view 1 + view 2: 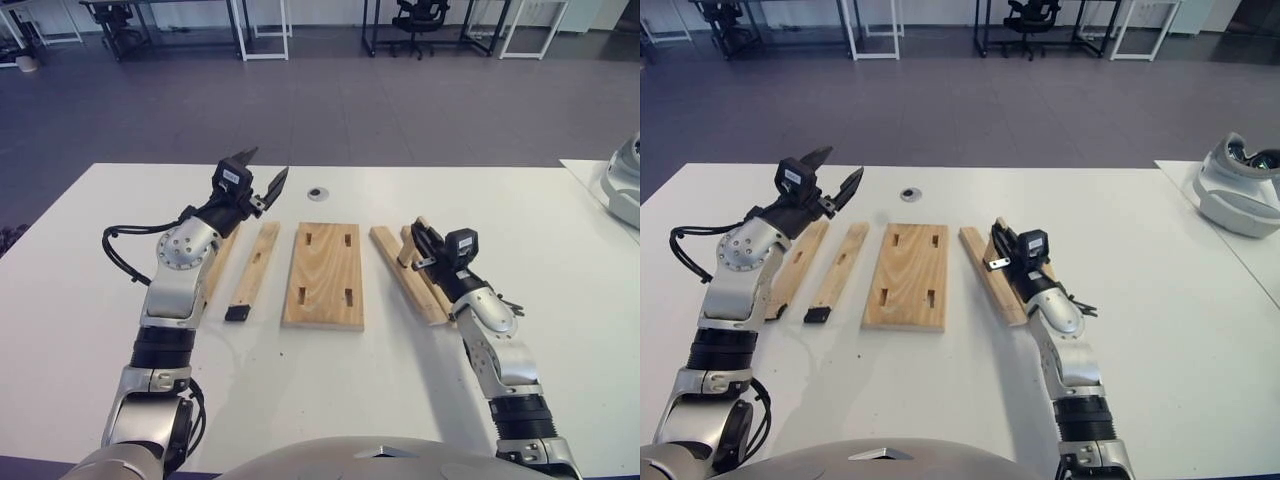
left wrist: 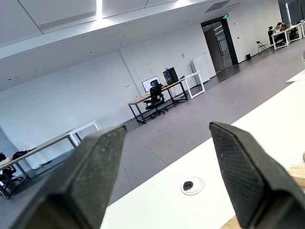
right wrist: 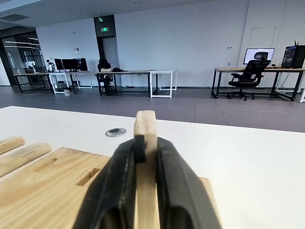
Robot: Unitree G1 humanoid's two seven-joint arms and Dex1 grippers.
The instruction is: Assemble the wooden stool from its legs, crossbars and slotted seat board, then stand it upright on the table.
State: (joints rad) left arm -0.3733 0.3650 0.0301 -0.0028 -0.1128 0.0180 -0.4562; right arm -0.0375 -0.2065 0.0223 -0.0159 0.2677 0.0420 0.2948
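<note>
1. Left eye: the pale board [image 1: 323,275], with 4 slots, lies flat mid-table [image 1: 560,330]. 4 legs [image 1: 255,262] lie beside it, 2 on each side.
2. Right eye: the left gripper [image 1: 840,165] is raised, spread wide, near the left legs' far ends.
3. Left wrist: its 2 fingers [image 2: 90,176] stand far apart.
4. Right wrist: the right gripper [image 3: 145,143] clamps a short crossbar, held above the right legs.

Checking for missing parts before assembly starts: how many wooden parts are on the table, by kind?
Slotted seat board: 1
Long pieces left of it: 2, the outer left piece and the inner left piece
Long pieces right of it: 2, the inner right piece and the outer right piece
Short crossbar in the right gripper: 1
Total: 6; that gripper may hide more.
</note>
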